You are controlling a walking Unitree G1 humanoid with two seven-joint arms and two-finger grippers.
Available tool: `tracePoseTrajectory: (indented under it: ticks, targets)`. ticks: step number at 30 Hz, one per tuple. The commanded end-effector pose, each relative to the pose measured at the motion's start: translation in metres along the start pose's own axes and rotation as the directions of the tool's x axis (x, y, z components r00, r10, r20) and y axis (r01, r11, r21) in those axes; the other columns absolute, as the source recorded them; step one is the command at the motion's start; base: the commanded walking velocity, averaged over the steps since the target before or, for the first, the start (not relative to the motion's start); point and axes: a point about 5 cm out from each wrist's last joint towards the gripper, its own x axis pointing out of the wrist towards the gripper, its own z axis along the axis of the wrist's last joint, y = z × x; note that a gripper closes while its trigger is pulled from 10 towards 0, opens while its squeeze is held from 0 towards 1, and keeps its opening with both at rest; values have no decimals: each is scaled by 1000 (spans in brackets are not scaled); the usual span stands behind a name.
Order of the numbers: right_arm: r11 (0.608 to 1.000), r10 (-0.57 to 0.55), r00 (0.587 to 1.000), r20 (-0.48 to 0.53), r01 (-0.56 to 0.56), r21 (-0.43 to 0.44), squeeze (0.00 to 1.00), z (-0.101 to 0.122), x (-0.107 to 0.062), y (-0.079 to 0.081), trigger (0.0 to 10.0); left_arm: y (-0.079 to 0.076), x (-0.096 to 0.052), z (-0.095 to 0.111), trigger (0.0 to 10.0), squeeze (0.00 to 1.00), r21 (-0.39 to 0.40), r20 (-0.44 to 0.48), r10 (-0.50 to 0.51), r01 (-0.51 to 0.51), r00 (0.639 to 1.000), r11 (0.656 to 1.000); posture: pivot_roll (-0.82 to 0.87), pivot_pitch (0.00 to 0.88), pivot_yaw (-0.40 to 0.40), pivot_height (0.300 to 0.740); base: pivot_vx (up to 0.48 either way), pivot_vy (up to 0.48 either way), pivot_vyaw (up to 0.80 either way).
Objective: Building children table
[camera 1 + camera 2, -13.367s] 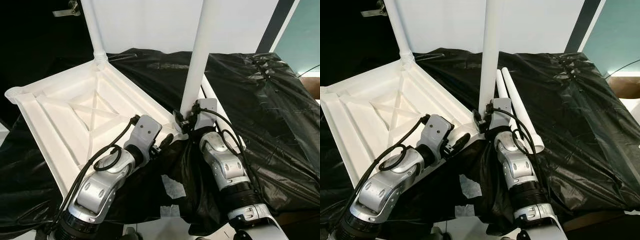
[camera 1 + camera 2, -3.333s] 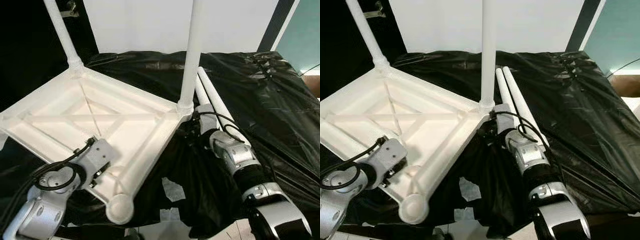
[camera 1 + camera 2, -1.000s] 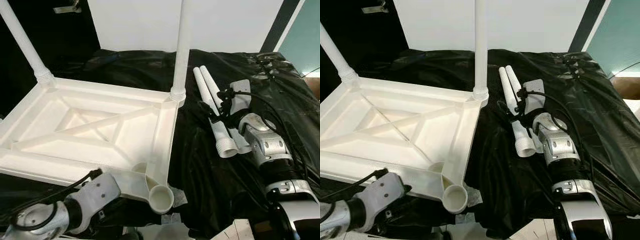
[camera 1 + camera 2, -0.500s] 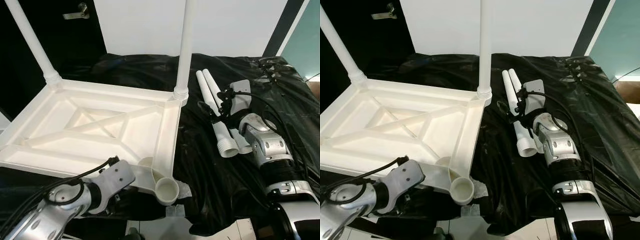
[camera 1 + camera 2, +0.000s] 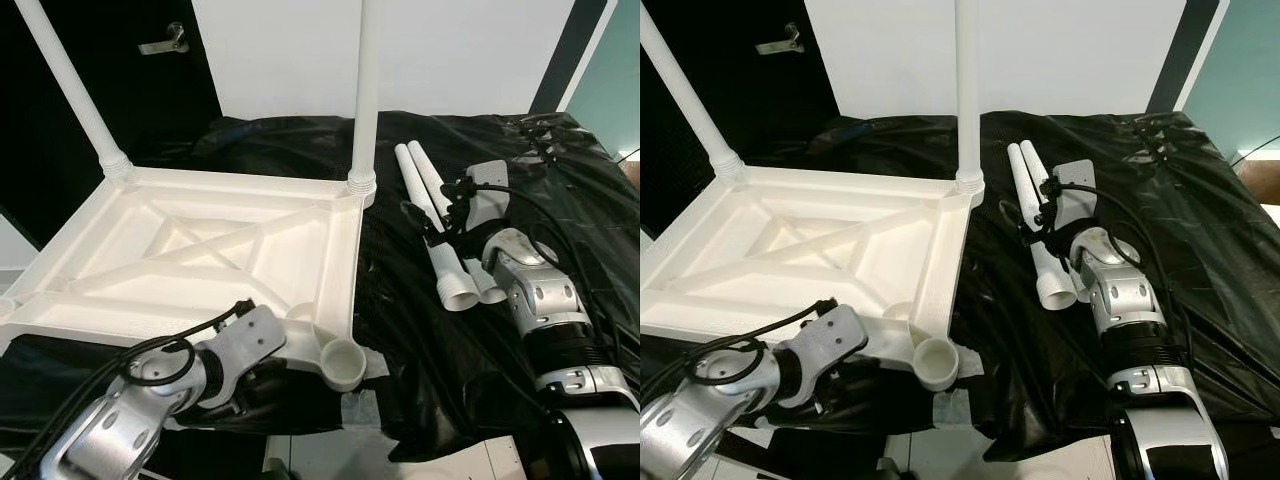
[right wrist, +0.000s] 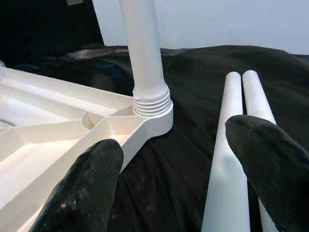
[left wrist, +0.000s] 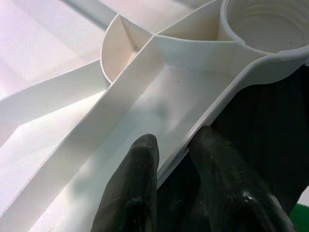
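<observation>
While the upturned tabletop (image 5: 200, 250) lies on black sheeting (image 5: 560, 190) with two legs screwed in, the left gripper (image 7: 169, 188) pinches its near rim beside an empty socket (image 5: 345, 362). Spread wide, the right gripper (image 6: 183, 159) apparently hovers over two loose legs (image 5: 435, 225) beside the tabletop.

The white plastic children's table top (image 5: 200, 250) lies upside down, its ribbed underside up, with its near rim pinched in the left end effector (image 7: 176, 154). Two legs (image 5: 362, 90) stand upright in its far corner sockets; an empty socket (image 5: 345, 362) sits just beside that end effector. Two loose legs (image 5: 1035, 215) lie side by side just ahead of the spread right end effector (image 6: 178, 164).
</observation>
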Motion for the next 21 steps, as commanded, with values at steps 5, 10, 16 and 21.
tracePoseTrajectory:
  ticks: [5,10,16,21]
  targets:
    - [1000,-9,1000,-12,9,10,0,-4,-3,-1,10000,-4,10,-23,10000,1000,32,-165,-50,56,985,998,115,89,21,740,0,0,0]
    - [1000,-10,1000,-8,10,12,0,-4,-4,0,10000,-8,13,-28,10000,0,111,-229,-73,100,971,989,116,90,23,740,0,0,0]
    - [1000,-15,1000,-8,16,15,0,-4,-4,0,10000,1,17,-22,10000,0,44,-203,-34,43,979,998,115,88,27,740,0,0,0]
    - [1000,-22,1000,-10,23,19,0,-6,-4,-1,10000,16,16,-11,0,0,-38,-145,42,-48,989,998,113,84,30,740,0,0,0]
